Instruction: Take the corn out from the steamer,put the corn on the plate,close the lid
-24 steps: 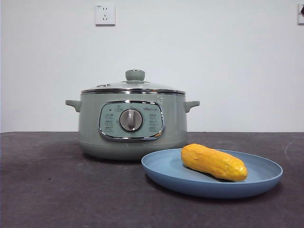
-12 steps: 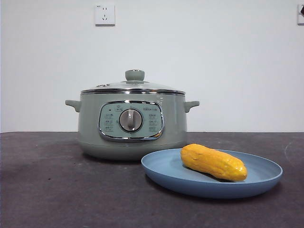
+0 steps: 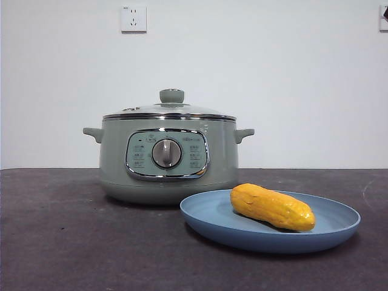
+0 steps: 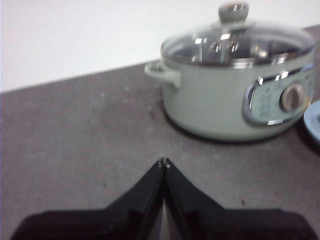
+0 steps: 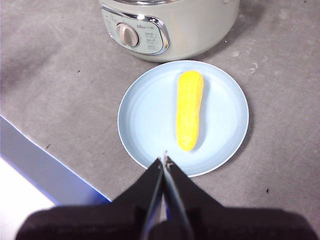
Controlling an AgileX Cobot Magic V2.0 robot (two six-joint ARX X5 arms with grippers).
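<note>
The left pincer (image 4: 163, 162) is clenched, its two black jaws pressed tip to tip with nothing between them, and it hangs over bare dark counter (image 4: 80, 145) well apart from the steamer (image 4: 235, 95). The right pincer (image 5: 165, 160) is likewise clamped together and empty, poised above the near rim of the plate (image 5: 145, 120); it does not touch the rim.

The corn (image 3: 273, 207) lies on its side on the light-blue plate (image 3: 206, 221), near the plate's middle in the front view. The plate sits on the counter just in front of the steamer (image 3: 112, 163). The lid (image 3: 171, 108) rests squarely on the steamer, its green knob upright.
</note>
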